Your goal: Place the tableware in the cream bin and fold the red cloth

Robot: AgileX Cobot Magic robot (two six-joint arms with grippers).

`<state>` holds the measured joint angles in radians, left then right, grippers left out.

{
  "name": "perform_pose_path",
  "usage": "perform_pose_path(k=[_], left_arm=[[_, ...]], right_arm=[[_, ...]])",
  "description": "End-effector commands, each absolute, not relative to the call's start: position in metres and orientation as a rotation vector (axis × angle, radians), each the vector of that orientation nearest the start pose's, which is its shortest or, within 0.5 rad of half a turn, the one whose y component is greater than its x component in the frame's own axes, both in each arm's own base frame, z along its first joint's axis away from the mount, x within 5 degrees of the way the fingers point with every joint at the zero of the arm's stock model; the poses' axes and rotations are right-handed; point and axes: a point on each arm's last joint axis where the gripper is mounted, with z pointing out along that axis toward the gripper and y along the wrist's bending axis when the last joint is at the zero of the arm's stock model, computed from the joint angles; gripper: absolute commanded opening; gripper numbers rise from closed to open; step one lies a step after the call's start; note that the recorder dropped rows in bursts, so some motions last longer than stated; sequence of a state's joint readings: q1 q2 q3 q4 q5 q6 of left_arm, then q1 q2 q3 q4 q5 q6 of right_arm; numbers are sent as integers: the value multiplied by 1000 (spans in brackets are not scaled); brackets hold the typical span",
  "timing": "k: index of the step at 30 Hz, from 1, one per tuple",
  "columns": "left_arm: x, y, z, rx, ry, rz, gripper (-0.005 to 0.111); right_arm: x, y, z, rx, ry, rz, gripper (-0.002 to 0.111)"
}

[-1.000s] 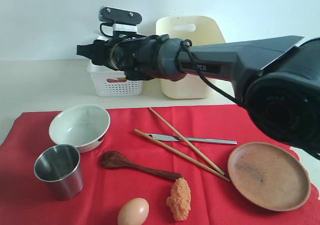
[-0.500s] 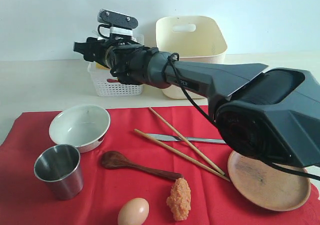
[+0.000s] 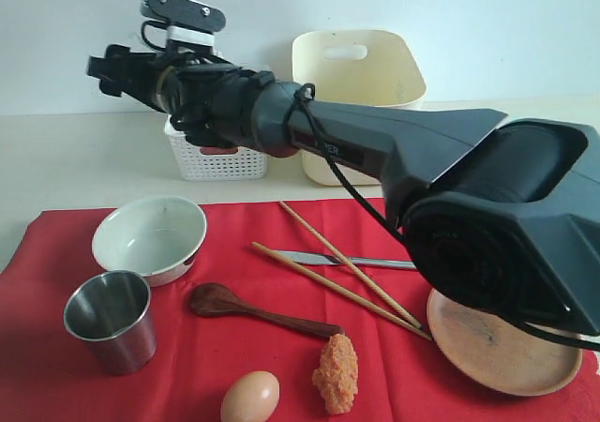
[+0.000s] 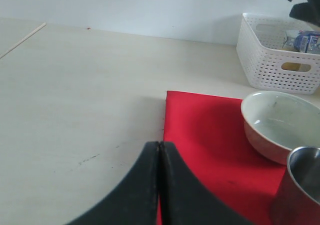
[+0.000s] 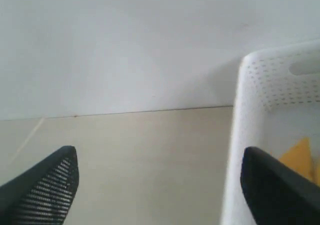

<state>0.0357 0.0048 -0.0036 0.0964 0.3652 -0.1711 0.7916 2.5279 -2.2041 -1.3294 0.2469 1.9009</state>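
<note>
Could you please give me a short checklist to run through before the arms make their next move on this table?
1. Right pincer open and empty: ok.
2. Left pincer shut and empty, clear of the tableware: ok.
3. Tableware in the cream bin: not ok; bowl, cup, spoon, chopsticks, knife and plate lie on the red cloth.
4. Cloth bare for folding: not ok; an egg lies on it too.
5. Room inside the bin: cannot tell; its floor is hidden.

Shiny steel cup (image 3: pixel 108 320), matt wooden plate (image 3: pixel 497 347), red cloth (image 3: pixel 225 366).
</note>
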Motion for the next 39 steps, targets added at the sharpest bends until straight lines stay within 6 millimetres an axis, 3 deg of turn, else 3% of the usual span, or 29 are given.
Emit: perform_pose_path(k=[1, 5, 8, 13, 21, 25, 32, 36, 39], left_arm=[[53, 5, 181, -127, 1833, -2, 1], [53, 5, 181, -127, 1833, -2, 1], [53, 5, 181, -127, 1833, -2, 1], [53, 5, 181, -127, 1833, -2, 1], [53, 5, 181, -127, 1833, -2, 1], [53, 5, 181, -127, 1833, -2, 1], [53, 5, 181, -127, 1833, -2, 1], [53, 5, 181, -127, 1833, -2, 1], [53, 5, 181, -127, 1833, -2, 1]], right_arm=[[397, 425, 236, -174, 1834, 779, 84], [367, 443, 265, -298, 1776, 778, 84], [348, 447, 280, -366, 1778, 665, 84], [327, 430, 292, -561, 1912, 183, 80], [301, 393, 287, -877, 2278, -226, 60], [293, 391, 285, -1005, 2309, -217, 60], [280, 378, 289, -1038, 2361, -192, 60], [272, 365, 290, -1058, 2381, -218, 60], [260, 342, 291, -1083, 2395, -286, 60]])
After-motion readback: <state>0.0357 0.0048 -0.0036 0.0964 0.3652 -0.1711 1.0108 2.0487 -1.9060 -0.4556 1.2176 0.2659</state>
